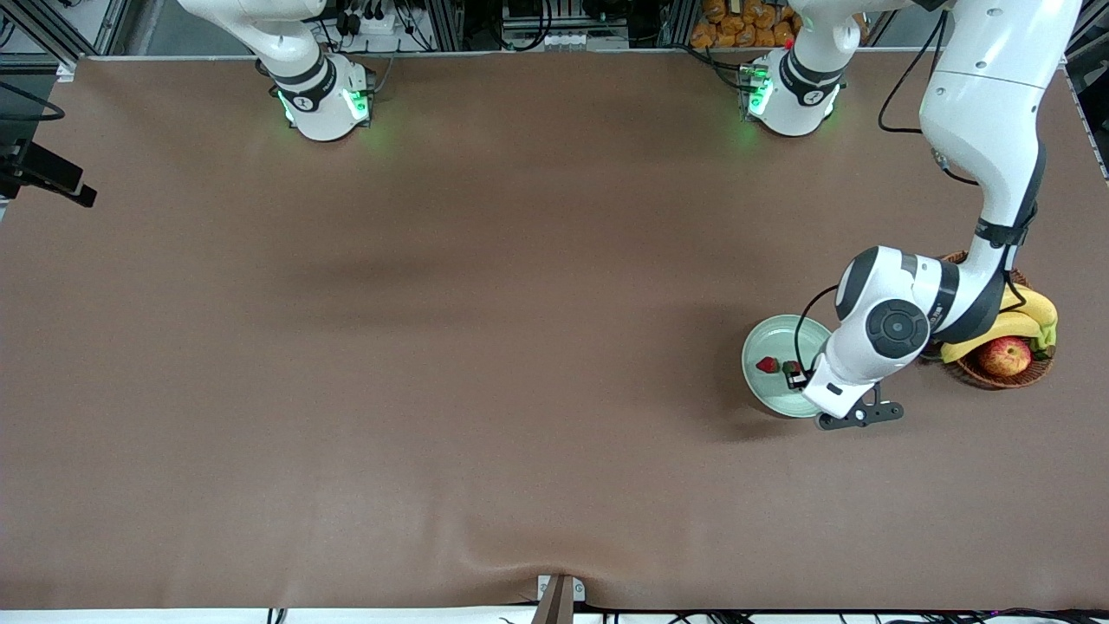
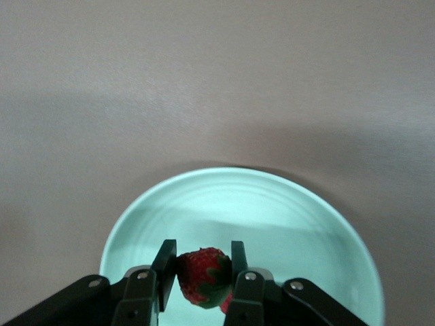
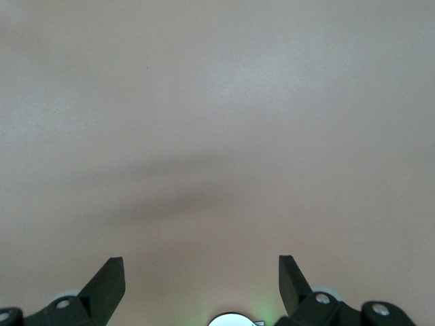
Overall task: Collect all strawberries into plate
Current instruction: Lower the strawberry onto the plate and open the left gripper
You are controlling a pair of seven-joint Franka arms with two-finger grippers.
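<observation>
Strawberry (image 2: 201,277) pinched between the two fingers (image 2: 165,266) of the left gripper (image 2: 200,275), held over the pale green plate (image 2: 285,210) so that it can drop inside the rim rather than on the brown table (image 1: 433,347). The berry sits crosswise in the grip, its red flesh bulging out past the fingertips and its green cap turned toward the wrist. Beneath the fingers a sliver of red shows, seemingly another berry, though too little is visible to be sure. A second strawberry (image 1: 767,365) lies in the plate already, just beside the fingers, toward the right arm's end of the table. No third berry can be seen. Close by the plate, toward the left arm's end of the table, a wicker basket (image 1: 996,377) holds bananas (image 1: 1014,325) and an apple (image 1: 1005,355). The right gripper (image 3: 202,275) waits, fingers spread wide and empty over bare table.
</observation>
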